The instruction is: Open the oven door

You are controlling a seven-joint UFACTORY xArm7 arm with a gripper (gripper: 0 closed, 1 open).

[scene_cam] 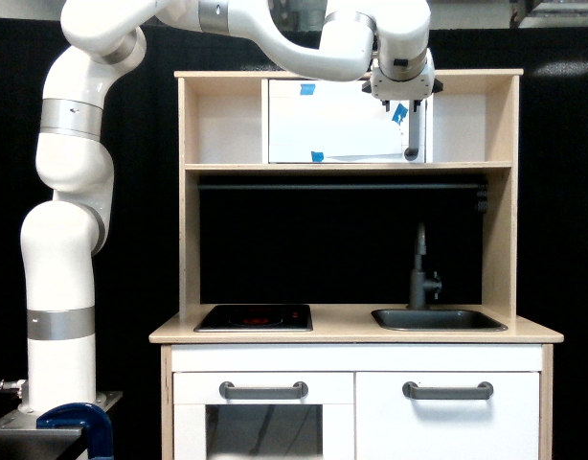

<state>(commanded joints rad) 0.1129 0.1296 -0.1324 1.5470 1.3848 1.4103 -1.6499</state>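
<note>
The oven door (337, 125) is a wide white panel filling the middle bay of the top shelf, and it looks closed. It has blue tape pieces on it and a vertical grey bar handle (412, 134) at its right edge. My gripper (405, 100) hangs from the white wrist just above the top of that handle, at the level of the shelf's top board. Its fingers are too small and dark against the handle to make out, and I see no contact with the handle.
The toy kitchen has wooden side posts (512, 192) and a shelf board (347, 167) under the door. Below are a hob (254, 317), a sink (438, 320) with a grey tap (420, 268), and two lower white doors with horizontal handles (263, 390).
</note>
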